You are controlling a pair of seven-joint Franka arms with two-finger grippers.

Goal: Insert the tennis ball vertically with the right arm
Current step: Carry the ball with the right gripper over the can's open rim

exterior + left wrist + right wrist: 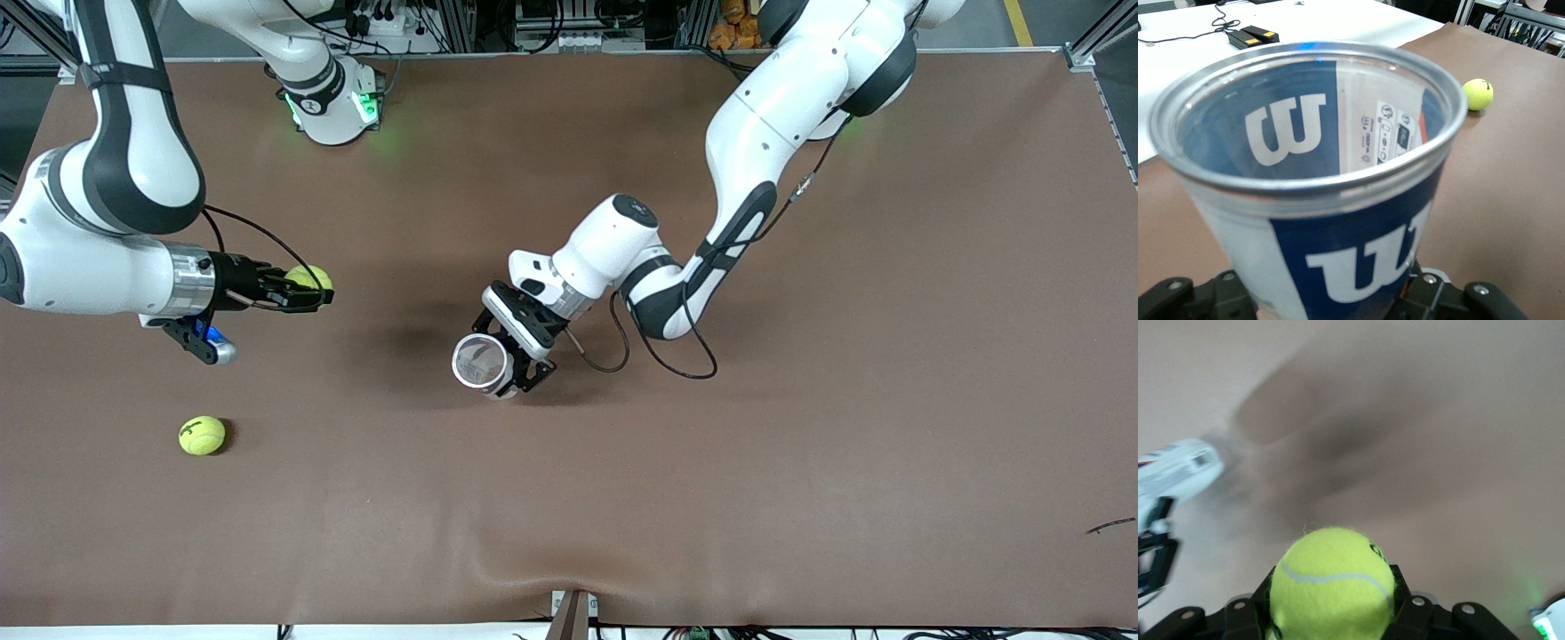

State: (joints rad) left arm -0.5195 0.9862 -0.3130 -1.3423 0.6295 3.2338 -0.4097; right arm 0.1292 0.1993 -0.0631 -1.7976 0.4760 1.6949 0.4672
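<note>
We're looking at a wide brown tabletop, its covering smooth apart from a slight ripple at the edge nearest the front camera. Lying directly on it we see one loose tennis ball, yellow-green, toward the right arm's end. From that ball, a small dark scrap lies well apart, away at the left arm's end and a little nearer the front camera. The left wrist view picks up the same ball resting on the brown surface.
</note>
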